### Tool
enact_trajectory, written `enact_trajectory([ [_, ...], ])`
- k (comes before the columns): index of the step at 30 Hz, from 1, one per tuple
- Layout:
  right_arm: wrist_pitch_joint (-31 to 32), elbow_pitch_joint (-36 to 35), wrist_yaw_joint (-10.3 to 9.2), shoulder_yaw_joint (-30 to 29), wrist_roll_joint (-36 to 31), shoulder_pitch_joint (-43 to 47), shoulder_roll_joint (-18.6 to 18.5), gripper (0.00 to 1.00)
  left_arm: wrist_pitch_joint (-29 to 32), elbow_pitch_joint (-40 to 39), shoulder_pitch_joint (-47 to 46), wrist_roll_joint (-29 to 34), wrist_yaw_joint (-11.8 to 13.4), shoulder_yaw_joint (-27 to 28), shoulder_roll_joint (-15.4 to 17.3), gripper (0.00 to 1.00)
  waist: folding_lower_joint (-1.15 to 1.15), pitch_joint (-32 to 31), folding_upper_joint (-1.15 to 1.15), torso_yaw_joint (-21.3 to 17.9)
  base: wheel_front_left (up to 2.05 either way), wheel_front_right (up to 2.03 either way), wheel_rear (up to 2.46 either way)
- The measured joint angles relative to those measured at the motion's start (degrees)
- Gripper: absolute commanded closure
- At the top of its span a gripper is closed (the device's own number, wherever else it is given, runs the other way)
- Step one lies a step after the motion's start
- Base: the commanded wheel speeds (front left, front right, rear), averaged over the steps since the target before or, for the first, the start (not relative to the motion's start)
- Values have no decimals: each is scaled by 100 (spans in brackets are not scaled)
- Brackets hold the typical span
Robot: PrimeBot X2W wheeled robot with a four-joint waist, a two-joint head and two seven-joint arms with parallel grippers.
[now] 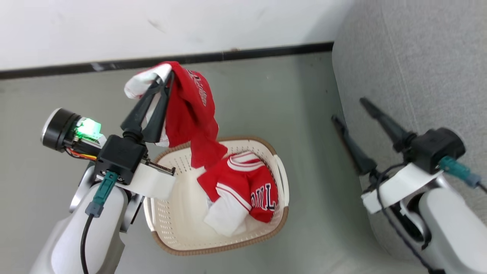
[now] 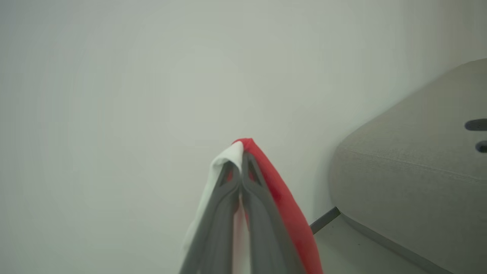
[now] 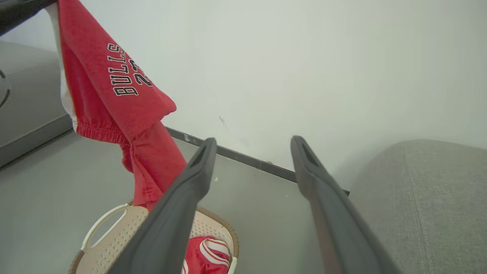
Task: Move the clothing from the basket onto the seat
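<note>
Left gripper (image 1: 167, 77) jaws pinched fully closed on a top fold of the red shorts (image 1: 192, 110) (small BULLS 23 print), held above the basket (image 1: 213, 249). Shorts hang with long axis vertical, lower end down at the basket's far rim. Right gripper (image 1: 349, 109) jaws spread wide, holding nothing, at the sofa (image 1: 418, 68) edge. Red jersey (image 1: 247, 186) lies crumpled in the basket, which sits on the floor (image 1: 285, 95) near the sofa's left side.
</note>
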Motion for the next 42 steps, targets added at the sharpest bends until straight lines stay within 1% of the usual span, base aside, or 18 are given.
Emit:
enact_trajectory([
  [7,0,116,0,497,224,233,51,0,31,57,0,-104,-210,-174,-20,100,0,-521,0,105,0,0,0],
  [11,0,198,0,837,263,366,118,0,166,101,0,-136,-336,-308,-33,100,0,-787,0,153,0,0,0],
  [20,0,482,0,1274,465,453,369,0,468,75,-23,-151,-510,-500,-103,100,0,-1302,0,255,0,0,0],
  [25,0,658,1,1548,556,486,565,0,647,66,-96,-277,-611,-595,-143,100,0,-1532,0,335,0,0,0],
  [29,1,901,1,1668,532,464,637,0,804,44,-148,-290,-703,-731,-265,100,0,-1682,0,416,0,0,0],
  [32,1,1110,1,1773,397,384,695,0,945,40,-203,-299,-757,-845,-304,100,0,-1770,0,493,0,0,0],
  [38,1,1497,1,1900,269,223,920,0,1201,-9,-286,-330,-825,-1074,-443,100,0,-1897,0,678,0,0,0],
  [42,1,1684,1,1914,170,146,990,0,1312,-51,-341,-330,-855,-1185,-481,100,0,-1942,0,780,0,0,0],
])
